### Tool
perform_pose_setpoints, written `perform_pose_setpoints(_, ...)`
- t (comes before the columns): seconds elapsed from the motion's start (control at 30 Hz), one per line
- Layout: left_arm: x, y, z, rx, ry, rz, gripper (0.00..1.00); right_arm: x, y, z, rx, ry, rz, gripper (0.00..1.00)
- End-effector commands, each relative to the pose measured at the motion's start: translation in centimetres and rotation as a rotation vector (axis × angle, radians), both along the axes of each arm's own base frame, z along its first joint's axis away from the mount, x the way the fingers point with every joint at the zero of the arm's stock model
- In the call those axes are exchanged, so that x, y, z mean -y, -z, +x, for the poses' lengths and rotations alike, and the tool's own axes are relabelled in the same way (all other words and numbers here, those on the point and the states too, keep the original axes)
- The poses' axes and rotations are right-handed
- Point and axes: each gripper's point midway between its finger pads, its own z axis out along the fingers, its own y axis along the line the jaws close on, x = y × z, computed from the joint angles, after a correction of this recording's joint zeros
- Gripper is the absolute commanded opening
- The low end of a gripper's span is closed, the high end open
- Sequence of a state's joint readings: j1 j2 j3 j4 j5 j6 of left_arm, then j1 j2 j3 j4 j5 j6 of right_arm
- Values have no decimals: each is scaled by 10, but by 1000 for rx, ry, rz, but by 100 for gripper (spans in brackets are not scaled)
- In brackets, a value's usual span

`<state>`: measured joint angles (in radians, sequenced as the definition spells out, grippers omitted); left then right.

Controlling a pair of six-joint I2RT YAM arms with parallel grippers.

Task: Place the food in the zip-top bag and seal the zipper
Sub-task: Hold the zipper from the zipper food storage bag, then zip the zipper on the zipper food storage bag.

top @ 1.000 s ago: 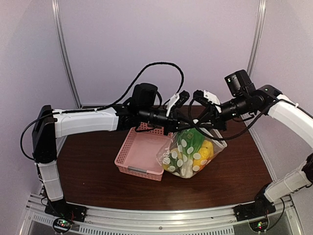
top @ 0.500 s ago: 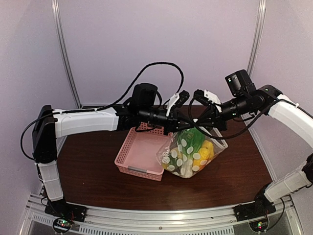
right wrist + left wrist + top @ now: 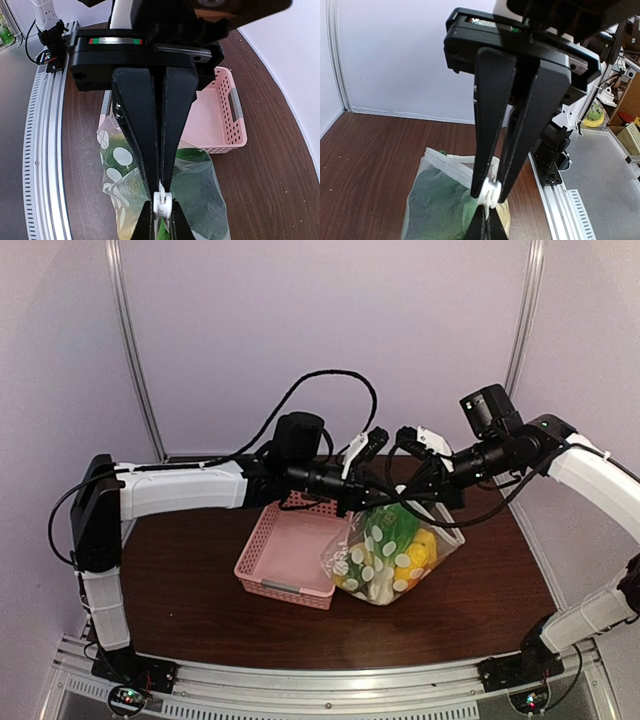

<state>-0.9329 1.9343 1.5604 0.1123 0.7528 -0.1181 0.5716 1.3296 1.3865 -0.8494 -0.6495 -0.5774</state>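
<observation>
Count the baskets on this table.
1. The pink basket sits on the table just left of the dotted bag; nothing suggests another is hidden.

Top cam high, far; both wrist cams close above shared bag (image 3: 395, 550).

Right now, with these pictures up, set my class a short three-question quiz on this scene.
1. True or false: the food lies in the pink basket.
2. The left tool is shut on: A the basket rim; B the zip-top bag's top edge; C nothing.
3. In the top view, on which side of the basket does the bag stand?
Key: 1 false, the food is in the bag; 2 B; 3 its right.
</observation>
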Motion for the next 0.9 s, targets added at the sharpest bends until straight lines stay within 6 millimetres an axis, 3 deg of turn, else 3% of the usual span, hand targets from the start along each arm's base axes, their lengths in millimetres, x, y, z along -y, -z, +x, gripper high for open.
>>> perform_pose_setpoints(0.0, 0, -36, 3, 62, -1, -116, 0, 7, 9, 1, 13, 14, -42, 0)
perform_pose_setpoints(0.13, -15, -49, 5, 87, -50, -187, 0, 16, 23, 10, -2, 36, -92, 0)
perform_pose_setpoints(0.4, -30, -46, 23, 65, -121, -196, 0, 40, 44, 17, -47, 56, -156, 0)
perform_pose_setpoints(0.87, -36, -31, 36, 41, -172, -178, 0, 94, 49, 24, -35, 158, -237, 0)
